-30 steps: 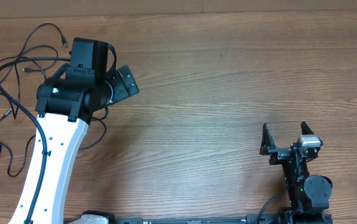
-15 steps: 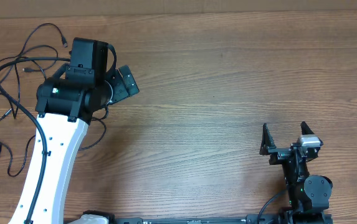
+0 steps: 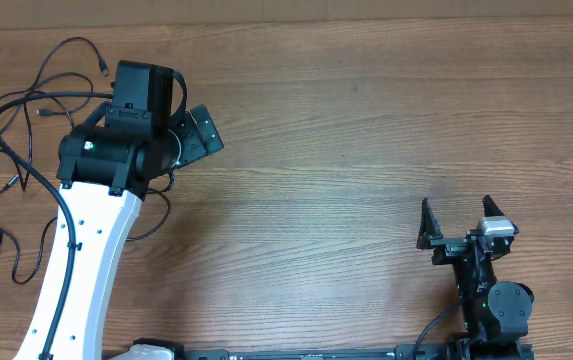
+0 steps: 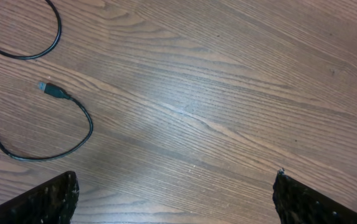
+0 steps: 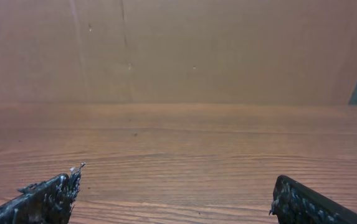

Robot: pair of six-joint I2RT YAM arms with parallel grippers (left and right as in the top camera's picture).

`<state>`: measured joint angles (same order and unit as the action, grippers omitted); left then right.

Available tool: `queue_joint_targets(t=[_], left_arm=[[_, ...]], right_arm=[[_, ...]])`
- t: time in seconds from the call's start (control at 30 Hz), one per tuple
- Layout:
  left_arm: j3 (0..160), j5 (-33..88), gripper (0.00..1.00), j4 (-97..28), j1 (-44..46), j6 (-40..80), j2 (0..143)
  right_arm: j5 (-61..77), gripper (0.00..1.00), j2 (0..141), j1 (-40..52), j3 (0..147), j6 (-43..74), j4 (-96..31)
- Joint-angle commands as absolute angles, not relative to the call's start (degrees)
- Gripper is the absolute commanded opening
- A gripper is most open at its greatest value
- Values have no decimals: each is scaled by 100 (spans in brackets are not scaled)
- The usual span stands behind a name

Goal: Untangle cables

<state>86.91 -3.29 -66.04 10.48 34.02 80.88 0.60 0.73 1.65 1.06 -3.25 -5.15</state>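
Observation:
The cables (image 3: 56, 95) lie as loose black strands on the wooden table at the far left of the overhead view, with another strand (image 3: 14, 262) lower left. My left gripper (image 3: 194, 133) hovers to the right of them, open and empty. In the left wrist view one cable with a small plug end (image 4: 53, 91) curls at the left, and a second loop (image 4: 47, 46) lies above it, both outside my open left fingers (image 4: 175, 190). My right gripper (image 3: 456, 228) sits at the front right, open and empty, far from the cables; its fingers (image 5: 177, 190) frame bare wood.
The wooden table (image 3: 366, 130) stretches between the two arms. A brown cardboard wall (image 5: 178, 50) stands behind the table's far edge. The white left arm (image 3: 76, 270) rises from the front left, over some strands.

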Motion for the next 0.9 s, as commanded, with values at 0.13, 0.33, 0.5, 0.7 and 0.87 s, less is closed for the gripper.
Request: queue_joint_targets(t=[0.13,0.33,0.5,0.7,0.87], left_arm=[[8672,-401,99,-6748,1052,3428,8025],[8672,-395,99,-6825,1052,3428,8055],[8571,-582,100,-7295,1052,3426,8058],[7695,-617,99,-6967,1052,3426,8189],[6346,-342,100,-5854,1055,2928,8018]], right_arm=[[12,100,27,215,47,-346,-484],[12,100,27,215,47,-346,-484],[12,100,27,215,47,-346,-484],[12,100,27,215,47,-346,-484],[12,100,27,215,47,-346,-484]])
